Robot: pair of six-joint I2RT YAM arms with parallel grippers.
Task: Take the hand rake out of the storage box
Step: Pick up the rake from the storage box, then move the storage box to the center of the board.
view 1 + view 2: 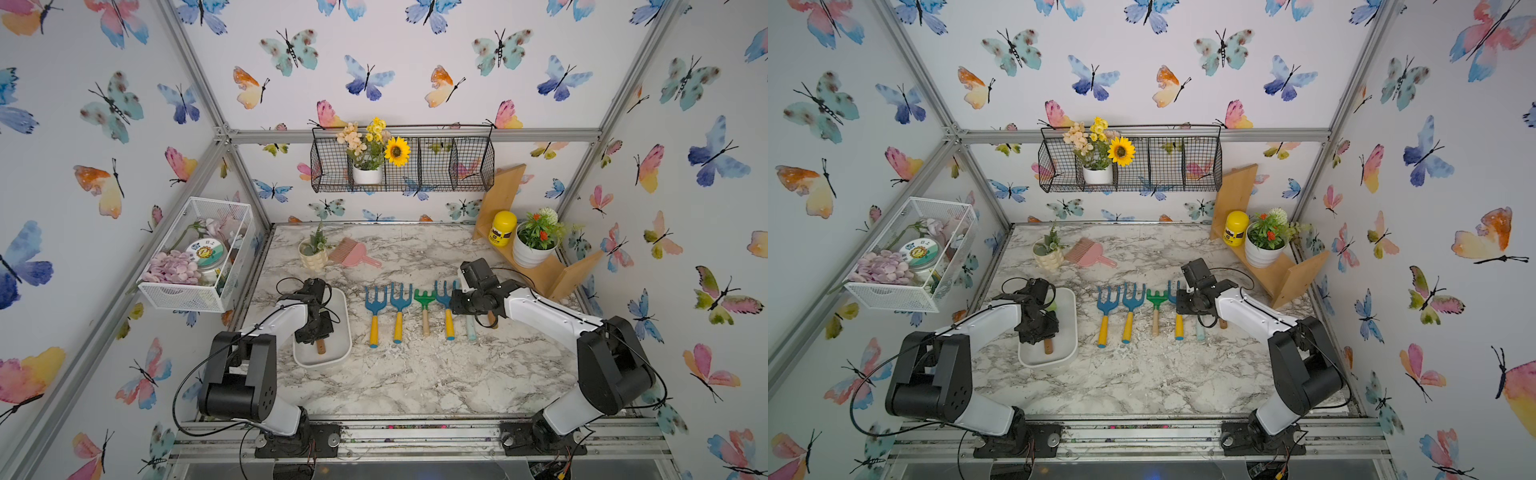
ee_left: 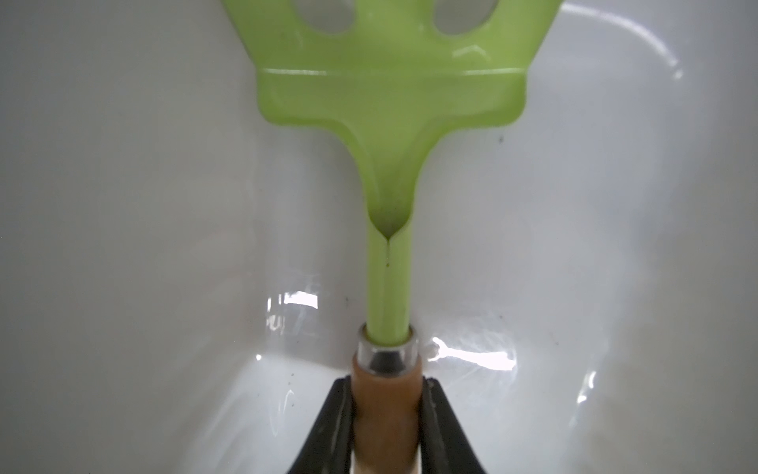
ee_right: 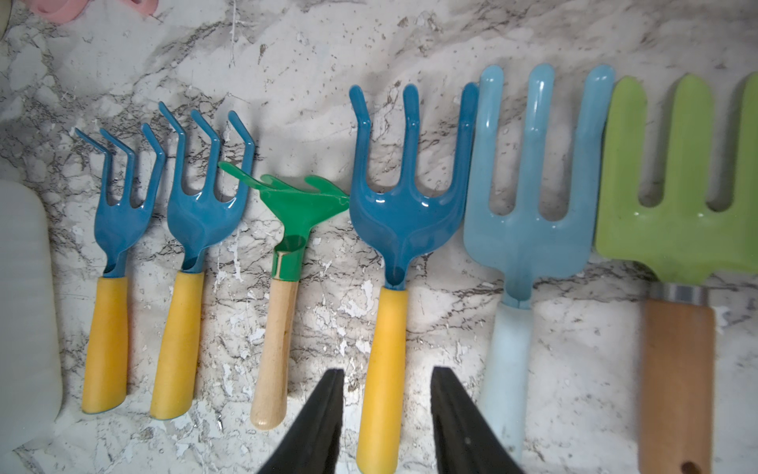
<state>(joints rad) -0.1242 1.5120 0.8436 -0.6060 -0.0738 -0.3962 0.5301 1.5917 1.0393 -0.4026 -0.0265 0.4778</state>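
Marble tabletop [image 1: 415, 374]: storage box [image 1: 341, 332] by left edge, hand rake [image 2: 385, 123] lying inside. Left gripper [image 2: 385, 385] closed on wooden handle [image 2: 385, 414] next to ferrule [image 2: 387, 355]; right gripper [image 3: 387, 371] half-open, empty. Rake likely light, stiff; wood should resist slipping.

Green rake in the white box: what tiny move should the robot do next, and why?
Probably lift it straight up. The left end effector looks closed on the wooden handle of the green rake, and the rake lies inside the white box, so rising first should carry it clear of the rim.
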